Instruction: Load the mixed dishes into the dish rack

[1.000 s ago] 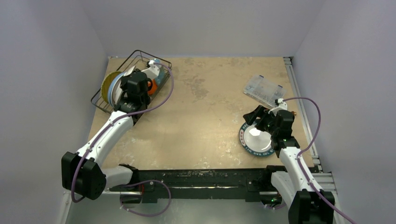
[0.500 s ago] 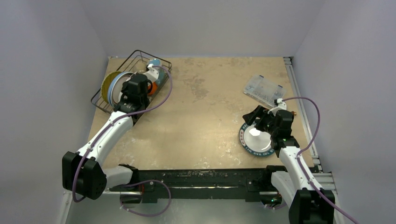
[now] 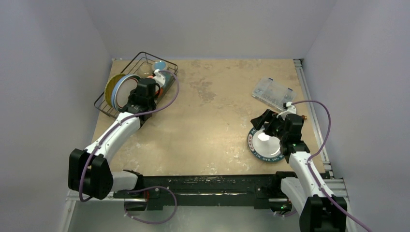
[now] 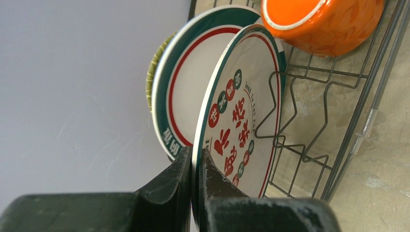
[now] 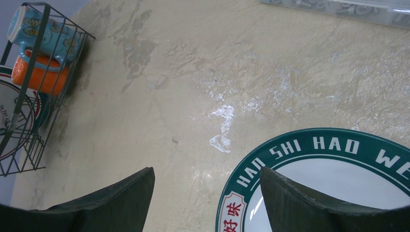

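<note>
The black wire dish rack [image 3: 138,84] stands at the far left. My left gripper [image 3: 141,94] is shut on the rim of the white red-dotted plate [image 4: 241,121], which stands upright in the rack [image 4: 338,159]. Behind it stand a white teal-rimmed plate [image 4: 188,92] and the yellow woven plate [image 4: 151,82]. The orange cup [image 4: 324,21] and blue mug [image 3: 159,66] lie at the rack's far end. My right gripper [image 5: 207,175] is open, low over the left edge of another white teal-rimmed plate [image 5: 338,154] lying flat on the table [image 3: 265,143]. The cream cup is beside the blue mug.
A clear plastic compartment box [image 3: 273,93] sits behind the right plate, near the table's right edge. Grey walls close the table at the back and both sides. The rack also shows at the left of the right wrist view [image 5: 29,145].
My left gripper has shifted a little toward the near right along the rack with the plate in it. The right arm has not moved.
</note>
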Robot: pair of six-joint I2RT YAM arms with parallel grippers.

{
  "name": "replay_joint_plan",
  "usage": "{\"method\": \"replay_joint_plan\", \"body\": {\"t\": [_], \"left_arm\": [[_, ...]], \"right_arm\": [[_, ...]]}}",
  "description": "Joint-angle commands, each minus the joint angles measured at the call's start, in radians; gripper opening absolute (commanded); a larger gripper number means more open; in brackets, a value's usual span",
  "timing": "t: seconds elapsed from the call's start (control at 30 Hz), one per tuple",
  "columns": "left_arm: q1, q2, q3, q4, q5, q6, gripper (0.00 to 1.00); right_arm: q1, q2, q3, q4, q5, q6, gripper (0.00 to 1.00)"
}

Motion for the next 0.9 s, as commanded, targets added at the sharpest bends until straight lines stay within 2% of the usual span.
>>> {"method": "replay_joint_plan", "body": {"t": [0.0, 0.1, 0.2, 0.3, 0.43, 0.7, 0.8, 0.87], "left_arm": [[0.015, 0.060, 0.054, 0.077, -0.026, -0.042, 0.00], [0.017, 0.096, 0.036, 0.149, -0.088, -0.044, 0.00], [0.023, 0.113, 0.017, 0.229, -0.139, -0.041, 0.22], [0.049, 0.107, 0.030, 0.216, -0.134, -0.101, 0.43], [0.077, 0.103, 0.042, 0.148, -0.114, -0.193, 0.58], [0.128, 0.058, -0.029, 0.224, -0.125, -0.306, 0.75], [0.146, 0.060, -0.022, 0.241, -0.132, -0.321, 0.76], [0.159, 0.056, -0.011, 0.219, -0.128, -0.376, 0.71]], "right_arm": [[0.008, 0.000, 0.001, 0.036, -0.012, -0.018, 0.80], [0.009, -0.005, 0.000, 0.039, -0.010, -0.017, 0.80], [0.009, -0.011, -0.001, 0.037, -0.006, -0.018, 0.80], [0.010, -0.004, 0.000, 0.038, -0.006, -0.016, 0.80], [0.010, 0.014, 0.005, 0.036, -0.006, -0.020, 0.80], [0.010, 0.026, 0.009, 0.032, 0.006, -0.020, 0.80], [0.009, 0.038, 0.011, 0.031, 0.015, -0.019, 0.80], [0.022, 0.051, 0.014, 0.031, 0.015, -0.019, 0.80]]}}
